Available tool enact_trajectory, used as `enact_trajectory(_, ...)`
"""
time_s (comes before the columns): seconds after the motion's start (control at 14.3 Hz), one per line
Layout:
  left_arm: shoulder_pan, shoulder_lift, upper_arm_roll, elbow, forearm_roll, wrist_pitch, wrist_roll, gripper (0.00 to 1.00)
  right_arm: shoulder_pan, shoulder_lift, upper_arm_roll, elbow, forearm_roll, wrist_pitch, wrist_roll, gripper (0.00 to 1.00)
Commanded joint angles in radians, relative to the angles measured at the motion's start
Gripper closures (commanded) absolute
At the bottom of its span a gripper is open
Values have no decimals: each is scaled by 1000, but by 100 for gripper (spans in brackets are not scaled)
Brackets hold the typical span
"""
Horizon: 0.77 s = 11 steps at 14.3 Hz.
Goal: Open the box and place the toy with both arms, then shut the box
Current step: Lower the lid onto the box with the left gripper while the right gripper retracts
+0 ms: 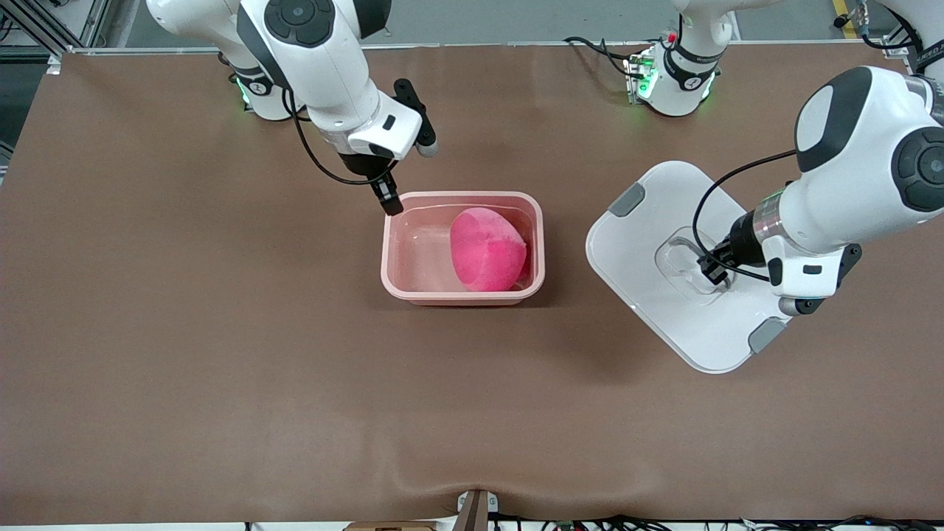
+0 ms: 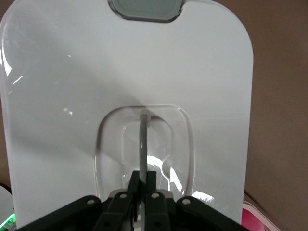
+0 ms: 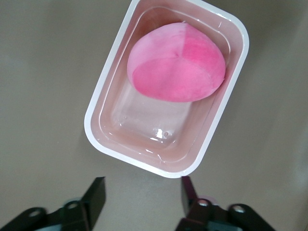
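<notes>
Pinching lid (image 1: 667,251) handle (image 2: 143,139): left gripper (image 1: 714,271) | right gripper (image 1: 389,198) spread over box (image 1: 413,284) corner; toy (image 1: 487,249) inside

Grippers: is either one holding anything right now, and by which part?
The left gripper is shut on the lid by its clear recessed handle. The right gripper is open over the box rim, holding nothing.

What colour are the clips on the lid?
Grey, on the white lid; the clip shows best in the left wrist view.
</notes>
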Motion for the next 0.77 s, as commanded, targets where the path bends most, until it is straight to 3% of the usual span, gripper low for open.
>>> enact_trajectory(0.0, 16, -33, -7, -8, -19, -16, 16, 100, -4, 0, -15, 7, 8, -4, -12, 0)
enact_trajectory(0.49, 2, -39, -16, -8, -68, -16, -109, 100, -170, -26, -16, 5, 11, -49, -2, 0)
enact_trajectory(0.7, -8, -25, -72, -8, -64, 2, -265, 100, -286, -34, -16, 1, 11, -50, 1, 0)
